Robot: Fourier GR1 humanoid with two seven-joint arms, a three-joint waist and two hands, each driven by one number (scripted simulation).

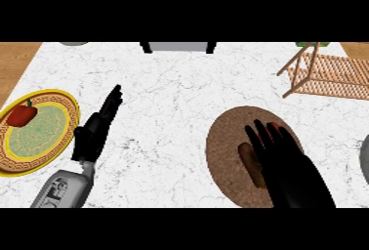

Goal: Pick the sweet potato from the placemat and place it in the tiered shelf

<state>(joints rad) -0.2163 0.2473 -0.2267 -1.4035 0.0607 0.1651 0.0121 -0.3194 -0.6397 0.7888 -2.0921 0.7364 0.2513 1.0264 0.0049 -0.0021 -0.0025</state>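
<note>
Right hand [284, 161] over potato [252, 163] on placemat [227, 146], fingers straight, not yet closed. Should centre on potato, curl round it, then lift toward shelf [331, 73].

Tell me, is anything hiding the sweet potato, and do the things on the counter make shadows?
In the head view, the right hand covers part of the sweet potato on the brown placemat; the light looks flat and even, with no clear shadows and no glare on the white counter; the wooden tiered shelf is cut off at the right edge.
</note>
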